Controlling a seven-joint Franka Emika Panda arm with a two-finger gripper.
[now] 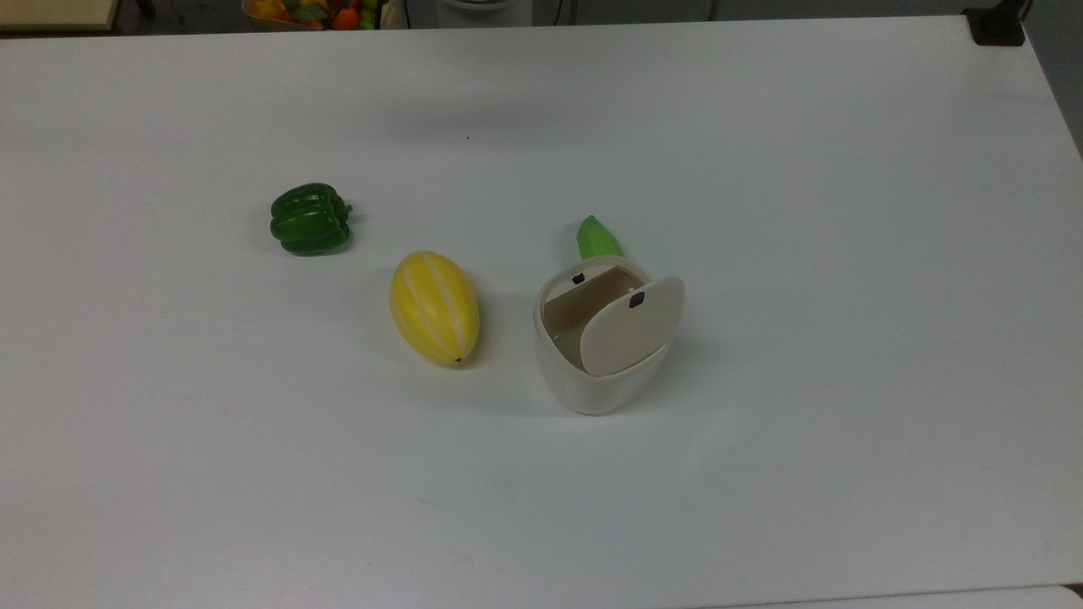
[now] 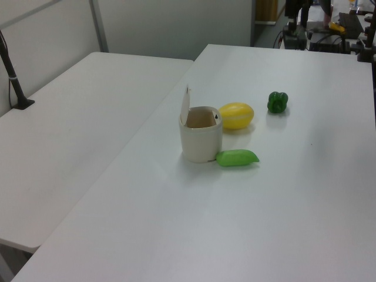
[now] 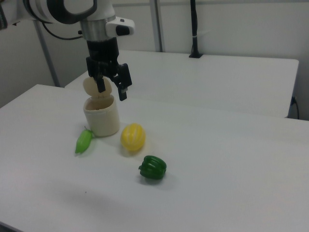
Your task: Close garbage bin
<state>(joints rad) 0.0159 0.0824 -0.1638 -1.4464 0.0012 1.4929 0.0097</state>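
I see white flat tabletop (image 1: 846,211) w/ cream-beige plastic garbage bin (image 1: 592,385), yellow striped melon (image 1: 434,306), green bell pepper (image 1: 309,218) & light-green pod (image 1: 598,238) on it.

White rounded arm (image 3: 72,9), grey wrist collar, black end effector (image 3: 112,89) with two black fingers (image 3: 123,87).

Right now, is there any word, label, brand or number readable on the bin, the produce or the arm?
None can be read.
Garbage bin: plain cream, with a small unmarked black tab on the lid.
Yellow melon, green bell pepper, light green vegetable: no stickers.
Gripper: black, no legible marking.
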